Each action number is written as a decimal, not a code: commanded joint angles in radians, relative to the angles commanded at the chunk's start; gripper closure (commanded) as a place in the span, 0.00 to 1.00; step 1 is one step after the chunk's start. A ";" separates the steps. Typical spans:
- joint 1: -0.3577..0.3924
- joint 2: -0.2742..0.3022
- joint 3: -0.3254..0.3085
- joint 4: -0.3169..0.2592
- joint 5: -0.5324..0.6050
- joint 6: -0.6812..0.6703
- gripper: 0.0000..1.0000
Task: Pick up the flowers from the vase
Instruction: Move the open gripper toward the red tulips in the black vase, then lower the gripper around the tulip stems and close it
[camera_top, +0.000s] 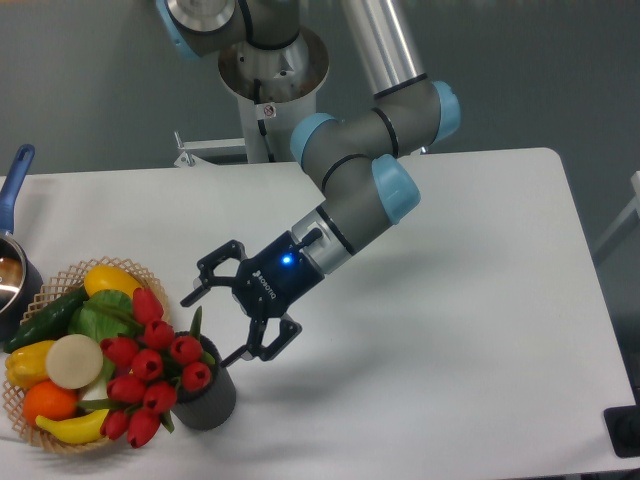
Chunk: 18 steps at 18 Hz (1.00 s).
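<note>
Gripper is spread wide, nothing in it. It hangs just above & to the right of the flowers, pointing down-left toward them. One finger reaches out over the table near the top bud; the other finger sits close to the vase rim on its right side. Can't tell for sure if that lower fingertip touches the rim or a leaf; looks just apart. A blue light glows on the gripper body, w/ the arm bending back up toward its base at the table's far edge.

Flowers are in the vase, near the front-left of the table. Red buds lean left, out over the edge of a wicker basket, so the bunch overlaps the basket in the view. One dark green leaf sticks up by the vase's far rim. Vase is upright, dark grey w/ ribbed wall, touching or just beside the basket.

Basket holds a banana, an orange, a pale round veg, a yellow pepper, a cucumber & some lettuce. A pan w/ blue handle sits at the left edge, behind the basket, partly cut off.
</note>
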 joint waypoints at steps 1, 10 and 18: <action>-0.002 -0.006 0.005 0.000 0.000 0.002 0.00; -0.035 -0.055 0.051 0.015 0.002 0.000 0.00; -0.066 -0.087 0.084 0.015 0.003 -0.002 0.08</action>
